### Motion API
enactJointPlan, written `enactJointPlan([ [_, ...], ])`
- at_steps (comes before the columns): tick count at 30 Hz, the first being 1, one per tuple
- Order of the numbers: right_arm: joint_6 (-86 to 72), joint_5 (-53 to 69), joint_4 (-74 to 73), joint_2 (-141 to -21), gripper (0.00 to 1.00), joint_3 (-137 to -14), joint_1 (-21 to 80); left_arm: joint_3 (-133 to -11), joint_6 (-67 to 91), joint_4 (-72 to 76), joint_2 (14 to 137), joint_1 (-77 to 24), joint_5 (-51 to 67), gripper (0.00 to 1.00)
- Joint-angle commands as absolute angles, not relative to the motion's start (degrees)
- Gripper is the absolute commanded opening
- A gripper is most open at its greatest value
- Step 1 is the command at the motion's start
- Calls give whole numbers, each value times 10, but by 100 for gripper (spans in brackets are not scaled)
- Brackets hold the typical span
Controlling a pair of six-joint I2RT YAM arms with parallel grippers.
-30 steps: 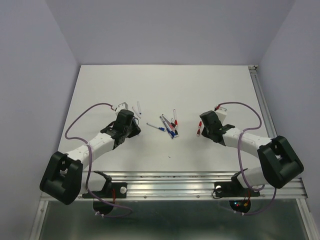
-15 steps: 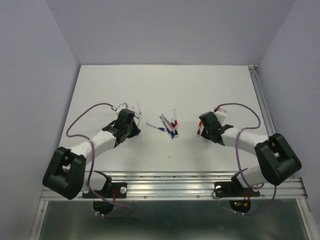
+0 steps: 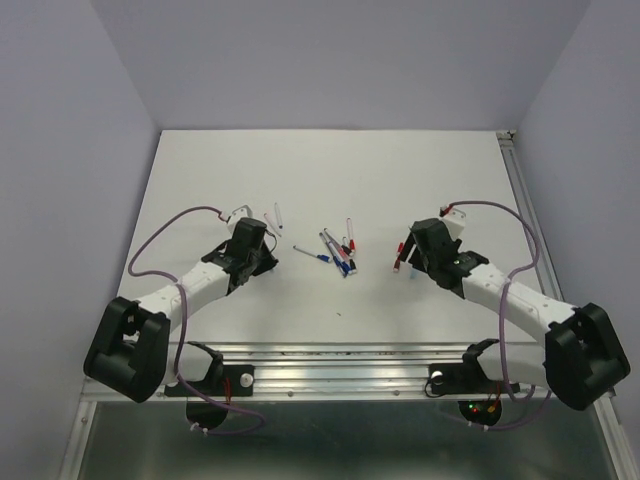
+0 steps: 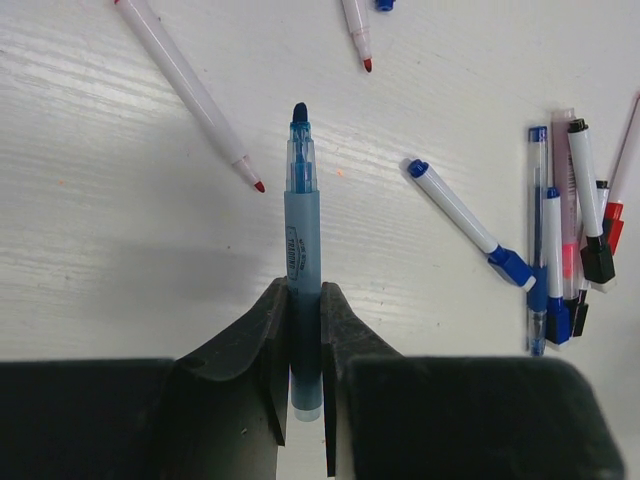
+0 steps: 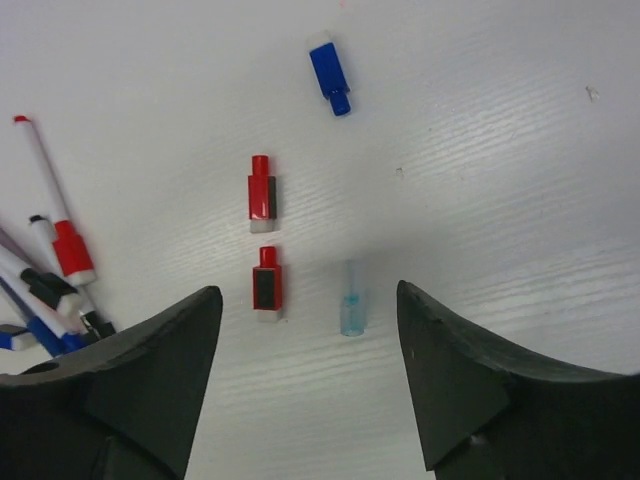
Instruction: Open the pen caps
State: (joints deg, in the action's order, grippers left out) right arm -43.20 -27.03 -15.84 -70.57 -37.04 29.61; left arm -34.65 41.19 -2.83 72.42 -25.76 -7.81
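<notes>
The white counter [image 3: 330,170] carries all items. The left claw [image 4: 305,300] is clenched on a blue pen [image 4: 302,215], with its jaws pressed to both sides of the barrel near the rear end. The pen's bare dark tip points to 12 o'clock, uncapped. The right claw [image 5: 305,300] has its jaws spread wide, grasping and touching nothing. In the left wrist view, loose pens [image 4: 560,250] lie bundled at 3 o'clock of the held pen, overlapping so that a count is unreliable. Two red-tipped pens at 11 and 12 o'clock are cut off by the top edge. In the right wrist view, two red caps [image 5: 261,193] lie in line at 11 o'clock of the jaw gap. A clear cap [image 5: 350,312] lies just beside the nearer one, and a blue cap [image 5: 330,75] lies apart at 12 o'clock. Pens at 9 o'clock there are cut by the frame edge and partly hidden behind a finger. In the top view the right claw's spread fingers show to the left of its wrist housing.
</notes>
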Motion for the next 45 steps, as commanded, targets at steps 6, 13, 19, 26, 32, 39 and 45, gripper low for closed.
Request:
enactJointPlan([
  [6, -415, -260, -160, -623, 99, -393, 294, -370, 404, -32, 733, -229, -117, 6],
  [13, -390, -236, -137, -613, 100, -375, 294, -376, 403, -21, 782, -216, -114, 9],
  [19, -356, -196, -118, -614, 100, -372, 294, -381, 407, -20, 808, -216, -108, 23],
  [26, -344, -173, -95, -611, 100, -368, 294, -376, 405, -24, 795, -216, -91, 52],
  [32, -338, -153, -80, -617, 100, -369, 294, -374, 410, -26, 759, -216, -41, 75],
  [39, -336, -143, -66, -620, 100, -359, 294, -381, 445, -32, 720, -251, -17, 99],
  [45, -340, -153, -86, -623, 100, -359, 294, -446, 484, -69, 785, -306, -43, 99],
])
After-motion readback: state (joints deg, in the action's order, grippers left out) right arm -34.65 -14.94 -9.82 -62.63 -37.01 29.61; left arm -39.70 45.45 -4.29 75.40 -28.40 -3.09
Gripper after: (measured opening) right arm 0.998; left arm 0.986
